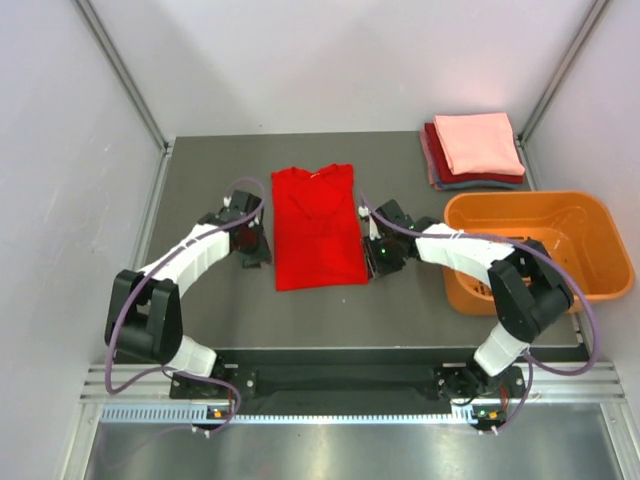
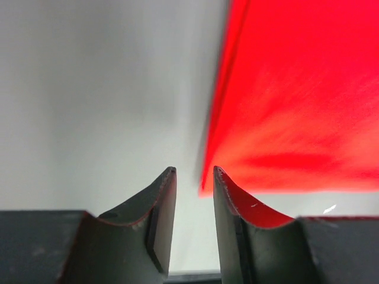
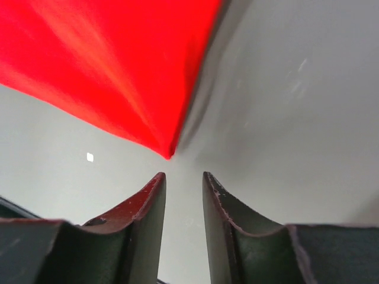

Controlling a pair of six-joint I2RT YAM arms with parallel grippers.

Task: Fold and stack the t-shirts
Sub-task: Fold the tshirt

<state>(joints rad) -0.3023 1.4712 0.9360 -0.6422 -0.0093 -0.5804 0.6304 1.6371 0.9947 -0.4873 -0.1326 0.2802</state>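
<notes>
Our left gripper and right gripper each show dark fingers narrowly apart, gripping nothing. Just ahead lie the near corners of the bright red cloth t-shirt, a smooth, long rectangle at the middle of the grey table. Soft folded squares are stacked at its far right corner.

Bright, even overhead light with soft shadows; both wrist views look blurred, perhaps by motion.
</notes>
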